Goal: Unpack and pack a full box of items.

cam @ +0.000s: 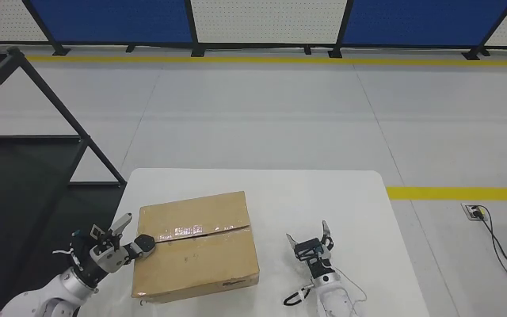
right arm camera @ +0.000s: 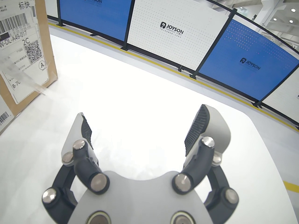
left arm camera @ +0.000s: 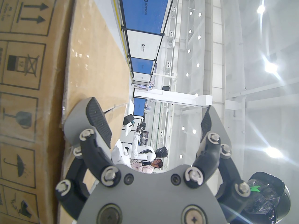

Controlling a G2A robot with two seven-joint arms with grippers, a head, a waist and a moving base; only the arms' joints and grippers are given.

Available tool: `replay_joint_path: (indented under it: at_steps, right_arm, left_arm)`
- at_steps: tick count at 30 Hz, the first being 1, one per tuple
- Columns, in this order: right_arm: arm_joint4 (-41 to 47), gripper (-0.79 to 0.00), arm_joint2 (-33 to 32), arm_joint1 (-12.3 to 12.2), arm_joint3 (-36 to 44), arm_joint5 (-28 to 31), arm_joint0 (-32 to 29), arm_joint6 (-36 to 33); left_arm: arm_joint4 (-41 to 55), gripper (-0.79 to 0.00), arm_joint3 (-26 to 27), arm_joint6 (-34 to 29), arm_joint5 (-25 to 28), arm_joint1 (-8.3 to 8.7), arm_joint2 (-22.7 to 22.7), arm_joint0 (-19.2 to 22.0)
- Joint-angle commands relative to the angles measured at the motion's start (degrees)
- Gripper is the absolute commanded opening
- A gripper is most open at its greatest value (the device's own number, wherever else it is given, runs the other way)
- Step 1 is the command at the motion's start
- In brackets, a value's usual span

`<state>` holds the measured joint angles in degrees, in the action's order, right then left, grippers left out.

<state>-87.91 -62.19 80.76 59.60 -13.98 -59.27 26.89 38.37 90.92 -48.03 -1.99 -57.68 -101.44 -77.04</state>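
White table, pale floor and blue-and-white panels make up the backdrop. The cardboard box sits closed on the table with its flaps meeting along a taped seam. My left hand is spread wide at the end of the box where the seam runs out, and one finger lies against the box's top edge while the other hangs free beyond the box. My right hand is also spread and holds nothing. It hovers over bare table beside the opposite end of the box, apart from it, pointing past the box toward the panels. My main worry is that single finger contact. If I press along the seam and the tape holds, I judge the whole box will slide toward the right hand, or twist, because nothing braces it there. If I come in too shallow, the finger may skate off the cardboard edge. If I come in too deep, it could punch through the flap onto whatever is packed beneath. I cannot tell how heavy the box is, so a levering move could also tip its near end up.
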Motion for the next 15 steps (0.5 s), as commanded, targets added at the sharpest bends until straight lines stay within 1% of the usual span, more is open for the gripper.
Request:
replay_joint_path:
  at_steps: [1, 3, 4, 5, 6, 9, 15]
  right_arm:
    - [0.07, 0.000, -0.32, -0.06, 0.16, 1.23, -0.13, -0.10]
    - [-0.47, 0.000, -0.43, -0.11, 0.01, 1.88, -0.08, -0.57]
    - [-2.02, 0.000, 0.27, -0.17, -0.23, 4.25, 0.23, -1.42]
    - [-3.17, 0.000, 0.52, -0.26, -0.51, 5.30, 0.55, -1.88]
    - [-6.36, 0.000, 1.21, -0.38, -1.24, 5.97, 1.31, -3.78]
    - [-10.96, 0.000, 3.21, -0.14, -1.69, 5.87, 2.29, -7.30]
    - [-13.34, 0.000, 4.34, 0.21, -1.61, 5.08, 2.45, -7.31]
  left_arm:
    - [0.00, 0.000, 0.00, 0.00, 0.00, 0.00, 0.00, 0.00]
    - [0.00, 0.000, 0.00, 0.00, 0.00, 0.00, 0.00, 0.00]
    - [0.00, 0.000, 0.00, 0.00, 0.00, 0.00, 0.00, 0.00]
    - [0.00, 0.000, 0.00, 0.00, 0.00, 0.00, 0.00, 0.00]
    - [0.00, 0.000, 0.00, 0.00, 0.00, 0.00, 0.00, 0.00]
    - [0.00, 0.000, 0.00, 0.00, 0.00, 0.00, 0.00, 0.00]
    - [0.00, 0.000, 0.00, 0.00, 0.00, 0.00, 0.00, 0.00]
